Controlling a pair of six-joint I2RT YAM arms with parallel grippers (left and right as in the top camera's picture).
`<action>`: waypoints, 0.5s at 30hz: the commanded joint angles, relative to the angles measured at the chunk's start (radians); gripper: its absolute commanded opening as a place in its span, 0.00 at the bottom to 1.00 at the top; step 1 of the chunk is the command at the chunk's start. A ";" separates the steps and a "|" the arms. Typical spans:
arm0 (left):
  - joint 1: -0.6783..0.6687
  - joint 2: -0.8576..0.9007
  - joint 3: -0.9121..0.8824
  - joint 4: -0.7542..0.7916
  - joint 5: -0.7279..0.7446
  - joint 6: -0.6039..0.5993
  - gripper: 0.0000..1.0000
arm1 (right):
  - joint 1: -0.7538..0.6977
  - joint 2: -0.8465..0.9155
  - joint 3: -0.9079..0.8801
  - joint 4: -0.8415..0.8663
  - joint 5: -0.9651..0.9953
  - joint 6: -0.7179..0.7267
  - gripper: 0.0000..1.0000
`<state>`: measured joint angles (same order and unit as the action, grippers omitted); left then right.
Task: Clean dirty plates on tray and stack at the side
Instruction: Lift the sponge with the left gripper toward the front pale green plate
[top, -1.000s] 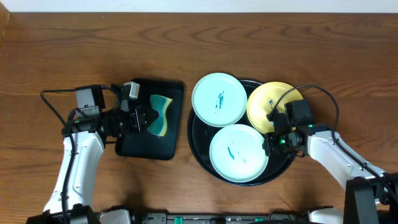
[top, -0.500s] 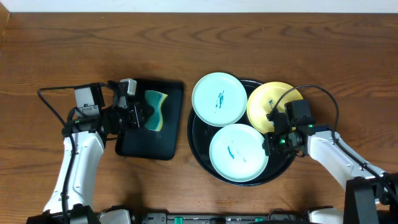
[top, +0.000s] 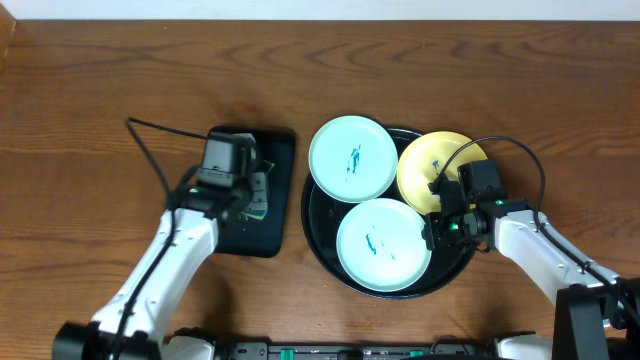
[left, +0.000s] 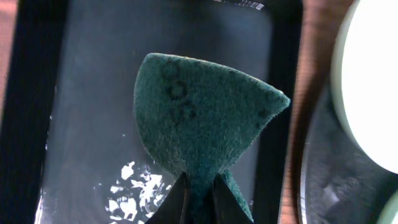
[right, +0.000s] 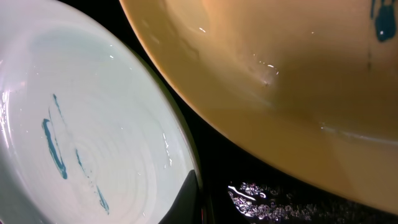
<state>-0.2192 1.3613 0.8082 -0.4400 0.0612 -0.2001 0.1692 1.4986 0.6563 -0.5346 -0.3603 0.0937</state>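
Mint-blue with teal smudges, one plate (top: 384, 245) lies on the round black tray (top: 318, 235), its rim at the right pincer (top: 432, 232), whose tips are pressed together. A second mint plate (top: 352, 160) and a yellow plate (top: 430, 165) lie just beyond. The left pincer (left: 198, 200) is clamped on a green sponge (left: 199, 124) over a rectangular tray (left: 81, 93).
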 joint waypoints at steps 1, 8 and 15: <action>-0.043 0.075 -0.006 0.000 -0.115 -0.087 0.07 | 0.009 0.010 0.007 0.002 -0.011 -0.005 0.01; -0.110 0.148 -0.006 0.014 -0.011 -0.117 0.08 | 0.009 0.010 0.007 0.003 -0.011 -0.005 0.01; -0.153 0.140 -0.005 0.054 0.008 -0.160 0.07 | 0.009 0.010 0.007 0.003 -0.011 -0.005 0.01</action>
<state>-0.3618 1.5120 0.8078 -0.4015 0.0467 -0.3202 0.1692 1.4986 0.6563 -0.5343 -0.3603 0.0937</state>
